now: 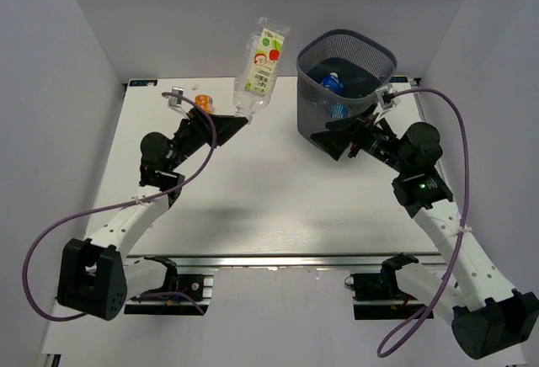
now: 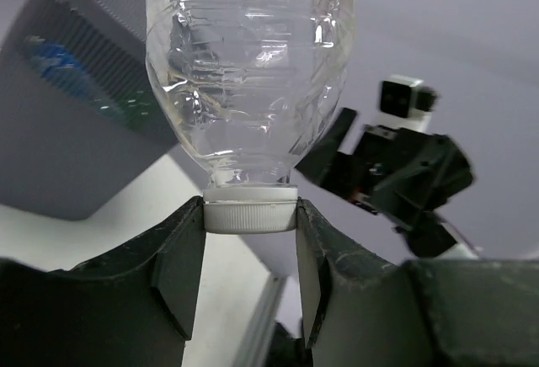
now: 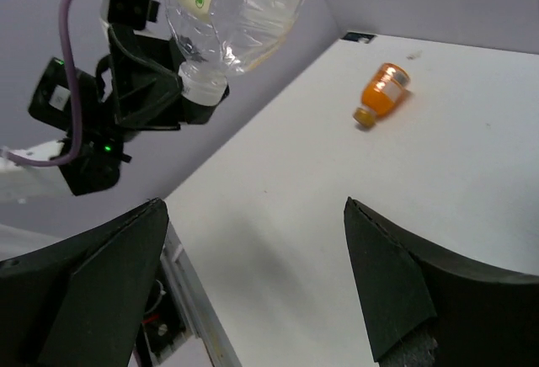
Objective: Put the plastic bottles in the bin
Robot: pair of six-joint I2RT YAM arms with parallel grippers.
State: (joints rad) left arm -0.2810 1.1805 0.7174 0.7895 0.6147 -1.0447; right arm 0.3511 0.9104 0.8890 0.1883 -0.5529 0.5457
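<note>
My left gripper [image 1: 238, 119] is shut on the white cap [image 2: 250, 210] of a squarish clear bottle with a colourful label [image 1: 262, 64]. It holds the bottle up in the air, left of the bin [image 1: 345, 77]. The bottle also shows in the right wrist view [image 3: 240, 9]. The dark grey mesh bin stands at the far right and holds blue-labelled bottles [image 1: 330, 82]. An orange bottle [image 1: 203, 102] lies on the table behind the left arm and also shows in the right wrist view [image 3: 383, 92]. My right gripper [image 1: 330, 141] is open and empty, in front of the bin.
The white table [image 1: 269, 199] is bounded by grey walls at the back and sides. A metal rail [image 1: 278, 262] runs along its near edge. Purple cables loop off both arms.
</note>
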